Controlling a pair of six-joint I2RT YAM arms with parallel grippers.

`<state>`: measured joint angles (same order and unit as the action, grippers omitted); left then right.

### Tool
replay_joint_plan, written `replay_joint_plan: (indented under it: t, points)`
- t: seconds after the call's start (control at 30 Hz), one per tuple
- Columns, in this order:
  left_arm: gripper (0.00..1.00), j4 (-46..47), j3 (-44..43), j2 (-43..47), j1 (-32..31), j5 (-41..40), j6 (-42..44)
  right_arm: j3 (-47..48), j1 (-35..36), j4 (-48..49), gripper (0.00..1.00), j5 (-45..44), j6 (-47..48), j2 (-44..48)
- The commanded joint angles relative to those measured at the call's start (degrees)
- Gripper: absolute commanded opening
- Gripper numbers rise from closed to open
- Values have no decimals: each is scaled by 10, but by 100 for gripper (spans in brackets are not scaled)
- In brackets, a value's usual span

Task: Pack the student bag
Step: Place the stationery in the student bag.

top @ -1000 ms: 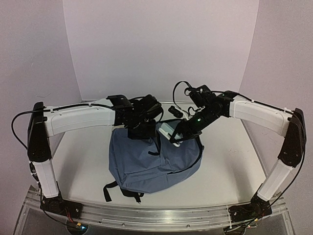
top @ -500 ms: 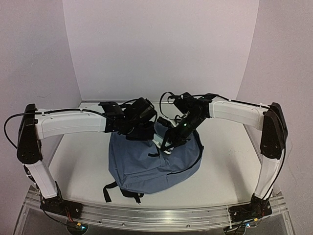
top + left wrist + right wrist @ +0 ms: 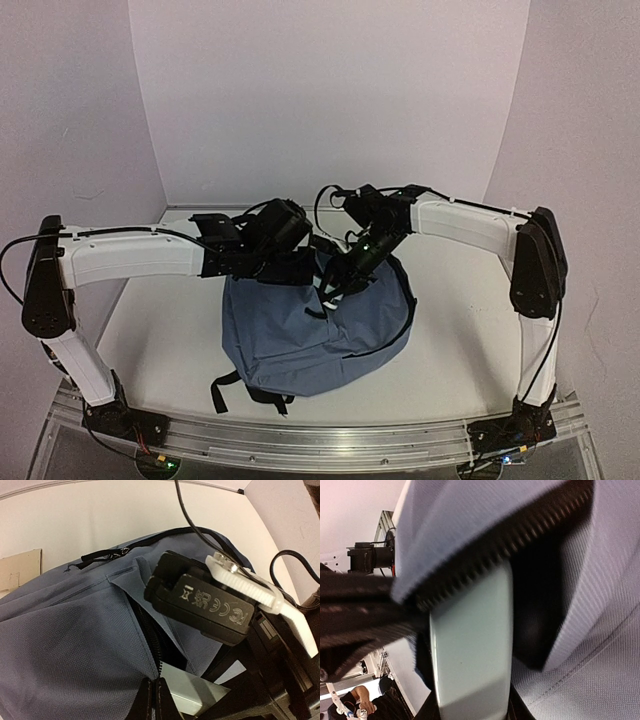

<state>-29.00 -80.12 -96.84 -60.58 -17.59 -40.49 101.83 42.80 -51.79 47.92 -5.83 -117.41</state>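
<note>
— Student bag (image 3: 300,340): where is it?
— Centre of the overhead frame, lying on the worktop (image 3: 460,330), with its straps toward the bottom edge.
— Left jaws?
— Closed, pinching the zipper edge of the bag's opening.
— Right jaws?
— Gripping a pale flat slab (image 3: 470,640). Its far end is inside the opening, past the zipper teeth.

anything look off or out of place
Nothing spilled or damaged. The left gripper pinches the zipper edge of the student bag, and the right gripper holds a pale flat item in the opening. Only a black strap strays out from under its near edge.
</note>
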Motion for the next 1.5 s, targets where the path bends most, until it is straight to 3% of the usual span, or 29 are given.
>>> replay_joint_plan:
  t: [0.0,0.07,0.13,0.57,1.1,1.47]
  points:
    - [0,52,-6,33,-12,11,3,35,6,8,33,23,7,-4]
    - [0,50,-2,38,-11,5,-2,27,3,8,51,11,11,8]
    - [0,49,1,43,-11,1,-5,12,-2,7,59,-4,15,23]
    - [0,48,-1,39,-11,6,-9,-40,-39,6,64,-66,36,85]
    - [0,50,-10,29,-11,7,-6,-48,-26,13,27,0,34,47]
    - [0,59,-8,30,-7,14,-14,-13,19,71,16,24,-17,-8]
